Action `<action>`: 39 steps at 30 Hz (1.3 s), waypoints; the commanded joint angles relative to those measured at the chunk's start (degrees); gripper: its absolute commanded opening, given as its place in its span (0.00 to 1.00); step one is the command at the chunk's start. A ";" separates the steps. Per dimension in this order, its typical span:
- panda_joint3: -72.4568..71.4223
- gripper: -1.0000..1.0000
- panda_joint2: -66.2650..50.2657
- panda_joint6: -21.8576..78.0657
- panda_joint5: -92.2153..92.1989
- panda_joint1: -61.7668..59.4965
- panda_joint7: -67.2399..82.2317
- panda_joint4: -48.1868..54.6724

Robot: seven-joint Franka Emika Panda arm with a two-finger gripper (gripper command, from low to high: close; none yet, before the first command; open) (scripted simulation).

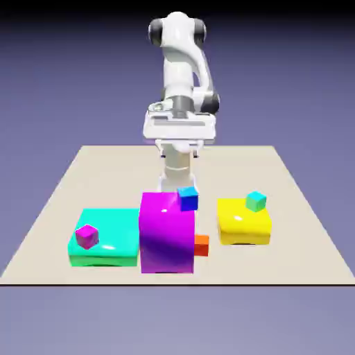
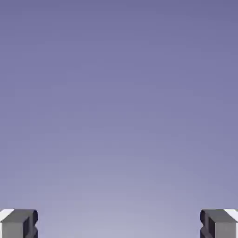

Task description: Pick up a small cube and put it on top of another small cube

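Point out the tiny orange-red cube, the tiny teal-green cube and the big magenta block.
tiny orange-red cube [image 1: 202,245]: exterior view, its visible front face.
tiny teal-green cube [image 1: 256,201]: exterior view, middle of the cube.
big magenta block [image 1: 166,239]: exterior view, its front face.

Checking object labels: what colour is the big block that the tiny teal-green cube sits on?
Yellow. The big block under the teal-green cube shows best in the exterior view.
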State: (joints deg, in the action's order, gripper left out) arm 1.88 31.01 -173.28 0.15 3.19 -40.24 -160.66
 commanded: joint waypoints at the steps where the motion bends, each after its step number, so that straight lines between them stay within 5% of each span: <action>1: 1.56 0.50 -1.37 0.60 0.12 2.08 1.84 0.28; 20: 31.35 0.50 -29.11 22.48 -3.04 41.53 43.52 16.49; 31: 48.26 0.50 -42.69 20.91 2.62 64.37 58.53 11.11; 39: 38.36 0.50 -49.85 12.66 -3.36 55.83 62.65 9.79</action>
State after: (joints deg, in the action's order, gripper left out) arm 40.24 -18.83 -160.62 -3.21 59.02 22.41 -150.87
